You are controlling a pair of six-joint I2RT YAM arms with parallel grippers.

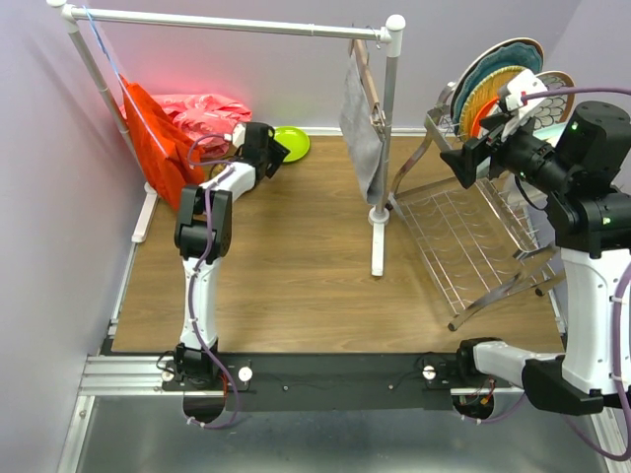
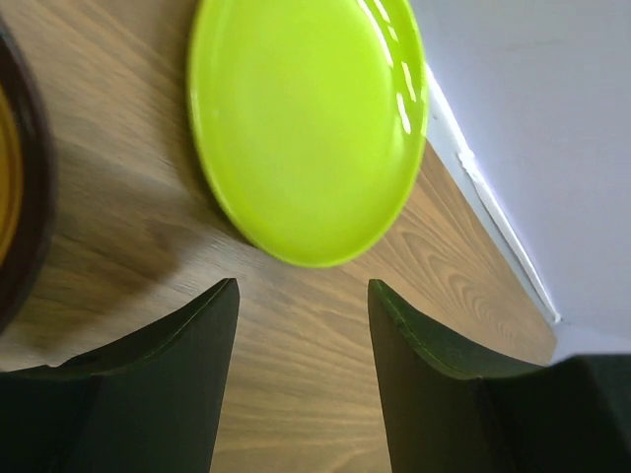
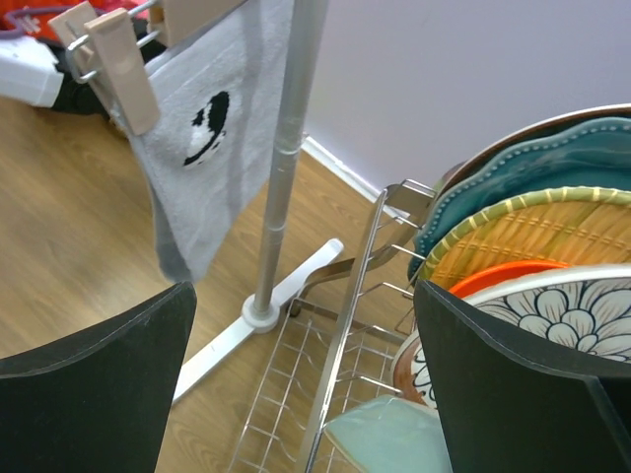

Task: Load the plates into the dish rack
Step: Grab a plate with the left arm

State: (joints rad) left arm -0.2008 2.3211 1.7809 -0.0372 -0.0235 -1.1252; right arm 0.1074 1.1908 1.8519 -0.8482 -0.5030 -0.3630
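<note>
At far left, our left gripper (image 2: 304, 292) sits low over the table (image 2: 118, 246). Its jaws are partly apart with nothing between them. The lime green plate (image 2: 306, 118) lies flat just beyond the fingertips, untouched. At far right, our right gripper (image 3: 303, 296) is spread wide and empty, near the dish rack (image 3: 345, 325). We see the teal scalloped plate (image 3: 523, 172), woven yellow plate (image 3: 523, 222), orange plate (image 3: 508, 276) and floral plate (image 3: 572, 310) standing upright at the rack's far end, packed side by side.
</note>
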